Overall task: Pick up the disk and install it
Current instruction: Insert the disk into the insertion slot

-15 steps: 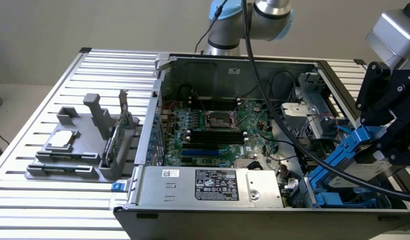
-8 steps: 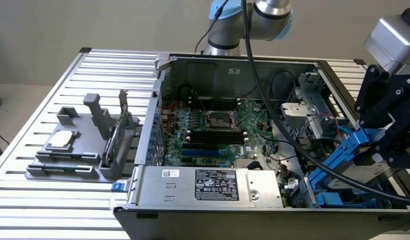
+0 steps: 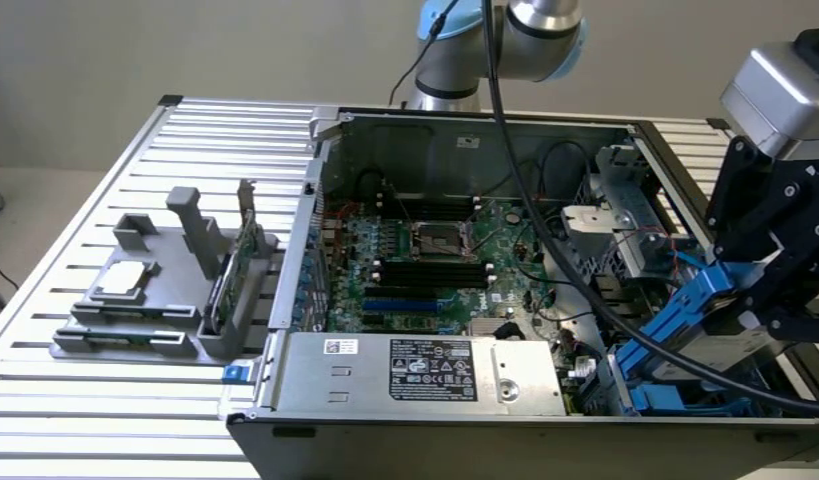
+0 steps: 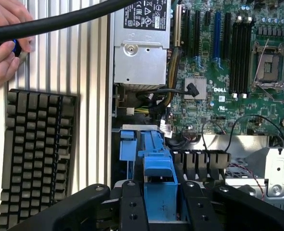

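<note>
The disk [image 3: 669,335], its blue carrier around a silver-grey body, hangs tilted at the exterior view's right, over the near right corner of the open computer case [image 3: 463,118]. The gripper [image 3: 753,300] has it clamped: in the wrist view the blue carrier sits squeezed between the two black fingers [image 4: 132,207], one on each side. Just below the disk in the exterior view lie the blue parts of the drive bay [image 3: 676,400]; whether the disk touches them cannot be told. Left of that bay, along the near wall of the case, sits the silver power supply [image 3: 423,370] with its stickers. Farther in lies the green motherboard [image 3: 423,265], with the processor socket [image 3: 433,238] near its middle. A thick black cable [image 3: 536,200] runs from the robot arm [image 3: 503,40] at the far side down across the case to the gripper. The case stands on a slatted metal table [image 3: 62,420]. Close beside the case, at the exterior view's left, a grey fixture [image 3: 182,310] holds a small square silver chip [image 3: 126,278]. The wrist view also shows a dark keyboard [image 4: 36,159] lying on the slats beside the case. Beyond the keyboard a person's hand [image 4: 5,45] pinches a small blue object [image 4: 17,48].
</note>
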You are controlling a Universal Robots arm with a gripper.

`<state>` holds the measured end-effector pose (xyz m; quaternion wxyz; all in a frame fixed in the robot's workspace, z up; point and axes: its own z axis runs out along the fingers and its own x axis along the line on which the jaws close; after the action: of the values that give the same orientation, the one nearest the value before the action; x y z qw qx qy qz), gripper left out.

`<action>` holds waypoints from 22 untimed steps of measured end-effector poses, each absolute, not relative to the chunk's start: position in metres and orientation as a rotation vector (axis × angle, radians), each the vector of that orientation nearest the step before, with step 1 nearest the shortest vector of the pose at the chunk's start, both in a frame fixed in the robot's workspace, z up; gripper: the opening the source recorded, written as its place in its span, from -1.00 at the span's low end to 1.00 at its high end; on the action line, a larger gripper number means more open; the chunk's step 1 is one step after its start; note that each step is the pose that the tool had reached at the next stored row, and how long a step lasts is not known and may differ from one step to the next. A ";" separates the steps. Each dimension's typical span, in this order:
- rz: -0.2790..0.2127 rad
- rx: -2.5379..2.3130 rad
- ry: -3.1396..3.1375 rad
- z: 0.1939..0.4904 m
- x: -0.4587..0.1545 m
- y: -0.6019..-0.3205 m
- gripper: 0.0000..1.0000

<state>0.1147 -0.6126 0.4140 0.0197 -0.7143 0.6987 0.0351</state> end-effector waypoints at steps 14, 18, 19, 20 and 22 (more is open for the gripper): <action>0.109 -2.216 2.168 0.405 0.115 -0.613 -0.35; 0.109 -2.216 2.168 0.403 0.115 -0.613 -0.18; 0.109 -2.216 2.168 0.402 0.115 -0.613 -0.18; 0.109 -2.216 2.168 0.402 0.115 -0.613 -0.18; 0.109 -2.216 2.168 0.401 0.115 -0.613 -0.18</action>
<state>0.1148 -0.6127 0.4012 0.0197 -0.7143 0.6987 0.0351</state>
